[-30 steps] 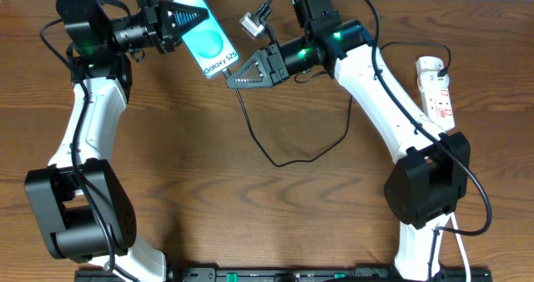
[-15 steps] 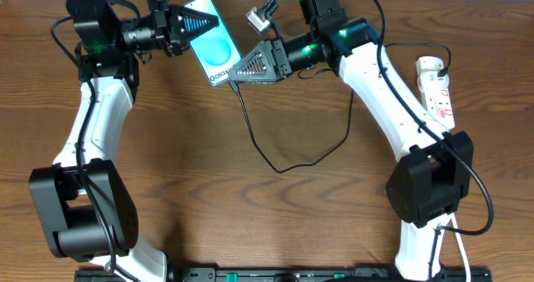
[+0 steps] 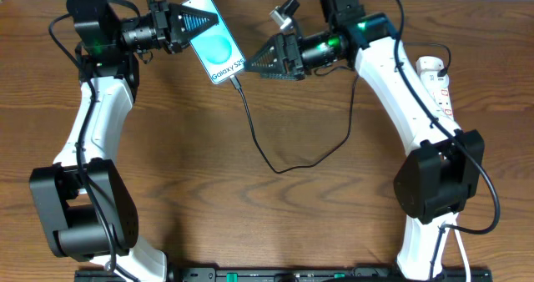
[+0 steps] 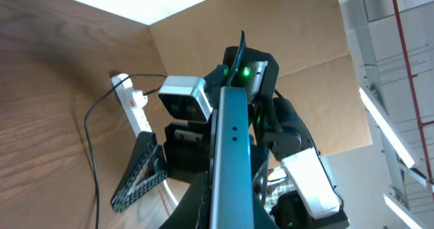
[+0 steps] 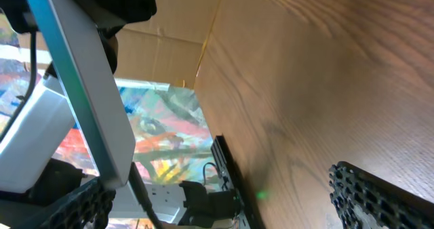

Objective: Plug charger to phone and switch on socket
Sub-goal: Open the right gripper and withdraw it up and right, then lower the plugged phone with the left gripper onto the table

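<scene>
My left gripper (image 3: 193, 20) is shut on the top half of the phone (image 3: 220, 52), holding it above the table's far edge with the cyan screen facing up. The charger's (image 3: 265, 155) thin black cable runs from the phone's lower end, loops across the table and rises toward the socket (image 3: 439, 87) at the right. My right gripper (image 3: 260, 63) stands open just right of the phone's lower end, with nothing between its fingers. In the left wrist view the phone (image 4: 230, 148) is edge-on between the left gripper's (image 4: 228, 212) fingers. In the right wrist view the phone (image 5: 88, 93) is at left, and the right gripper (image 5: 217, 209) gapes wide.
The white socket (image 4: 134, 108) lies at the table's right edge with its white cord trailing toward the front. A cardboard wall stands at both the left and right sides of the table. The cable loop lies across the middle of the brown wooden table (image 3: 250, 224).
My right gripper has opened and drawn back to the right, leaving the charger's tip at the phone's lower end. The left gripper with the phone shifted slightly right, then held still.
</scene>
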Action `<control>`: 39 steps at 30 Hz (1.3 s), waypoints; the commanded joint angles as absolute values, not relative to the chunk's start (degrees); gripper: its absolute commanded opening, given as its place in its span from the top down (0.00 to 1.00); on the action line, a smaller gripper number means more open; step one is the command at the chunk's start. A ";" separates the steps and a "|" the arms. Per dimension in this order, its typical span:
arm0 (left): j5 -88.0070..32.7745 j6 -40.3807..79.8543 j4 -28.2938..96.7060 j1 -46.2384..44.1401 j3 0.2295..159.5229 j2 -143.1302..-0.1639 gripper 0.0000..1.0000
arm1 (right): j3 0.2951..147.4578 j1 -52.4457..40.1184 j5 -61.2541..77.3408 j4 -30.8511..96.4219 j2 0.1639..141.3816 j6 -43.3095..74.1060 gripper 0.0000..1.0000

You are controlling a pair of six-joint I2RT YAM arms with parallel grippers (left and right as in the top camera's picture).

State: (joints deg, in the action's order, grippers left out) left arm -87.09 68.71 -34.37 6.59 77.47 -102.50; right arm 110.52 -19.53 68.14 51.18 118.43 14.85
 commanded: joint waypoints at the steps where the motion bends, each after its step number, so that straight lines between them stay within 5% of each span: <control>1: -90.04 66.63 -34.81 6.83 78.06 -101.82 0.93 | 110.76 -17.72 64.99 51.27 118.26 14.09 0.01; 20: -89.91 55.18 -34.79 6.83 68.23 -102.76 0.93 | 110.78 -13.74 17.63 74.26 118.24 18.13 0.01; 28: -85.23 53.34 -34.68 6.83 59.77 -102.76 0.93 | 110.80 -13.76 13.32 75.61 117.08 20.86 0.01; 39: -59.88 34.76 5.80 6.83 56.95 -102.76 0.93 | 110.91 -13.87 12.99 75.92 110.02 21.02 0.01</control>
State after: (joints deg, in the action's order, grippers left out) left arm -67.35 41.67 1.98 6.63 56.60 -102.98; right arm 110.54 -13.82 13.39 75.77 113.10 20.43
